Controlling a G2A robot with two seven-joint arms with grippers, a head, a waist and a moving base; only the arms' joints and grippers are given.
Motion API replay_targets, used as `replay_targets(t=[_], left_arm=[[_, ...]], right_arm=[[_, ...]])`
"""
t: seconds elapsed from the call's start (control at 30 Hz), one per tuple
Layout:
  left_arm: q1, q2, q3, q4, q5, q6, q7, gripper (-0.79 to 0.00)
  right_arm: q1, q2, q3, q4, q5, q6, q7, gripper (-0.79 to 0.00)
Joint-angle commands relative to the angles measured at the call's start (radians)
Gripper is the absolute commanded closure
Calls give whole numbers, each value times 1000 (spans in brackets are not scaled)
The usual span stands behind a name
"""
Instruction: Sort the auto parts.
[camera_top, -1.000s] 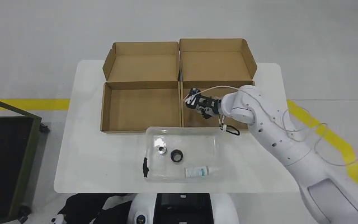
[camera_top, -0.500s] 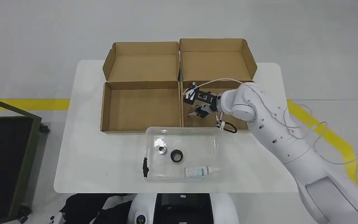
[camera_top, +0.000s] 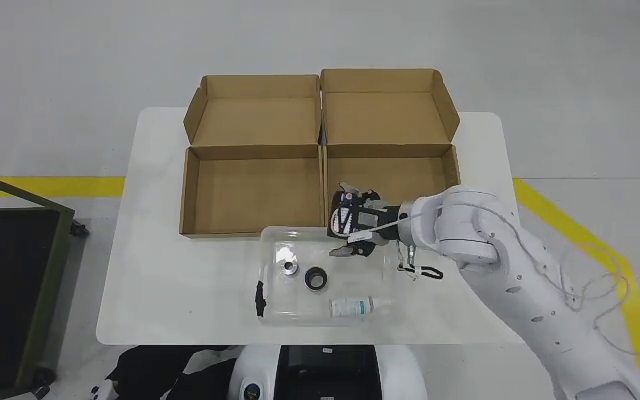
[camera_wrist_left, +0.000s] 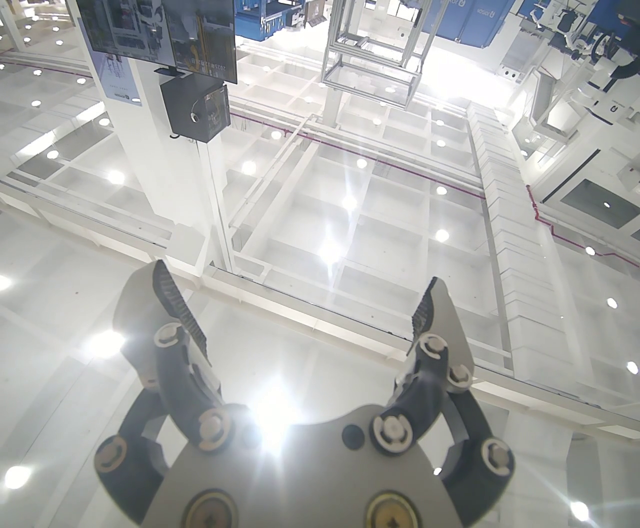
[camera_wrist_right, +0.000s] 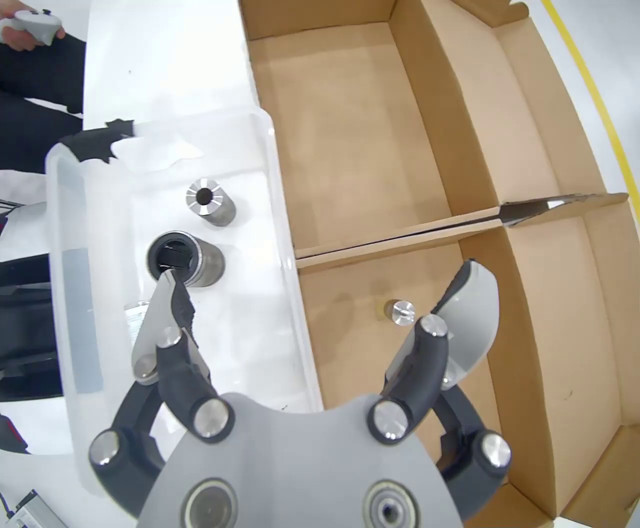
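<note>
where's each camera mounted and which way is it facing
Top view: above the arms, facing down at table, boxes, clear bin; right arm and right gripper show.
Left wrist view: on that wrist, facing up at a ceiling; open left gripper shows.
Right wrist view: on that wrist, facing down; right gripper shows, open.
Shared: top and right wrist views both see bin, boxes, right gripper.
</note>
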Motion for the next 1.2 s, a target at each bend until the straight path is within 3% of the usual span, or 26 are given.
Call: replay_targets(t=[0.0, 0.27, 0.63, 0.87, 1.17], left_arm=[[0, 0, 0, 0, 0, 0, 0, -785], [0, 0, 0, 0, 0, 0, 0, -785], [0, 0, 0, 0, 0, 0, 0, -785], [0, 0, 0, 0, 0, 0, 0, -785], [0, 0, 0, 0, 0, 0, 0, -785]], right_arm=[[-35, 9, 12, -48, -6, -8, 26, -785], [-155, 41, 58, -116, -17, -83, 41, -785], [-267, 70, 60, -128, -138, -97, 70, -785], [-262, 74, -3, -97, -186, -108, 59, -677], [-184, 63, -114, 6, -151, -98, 68, -646]])
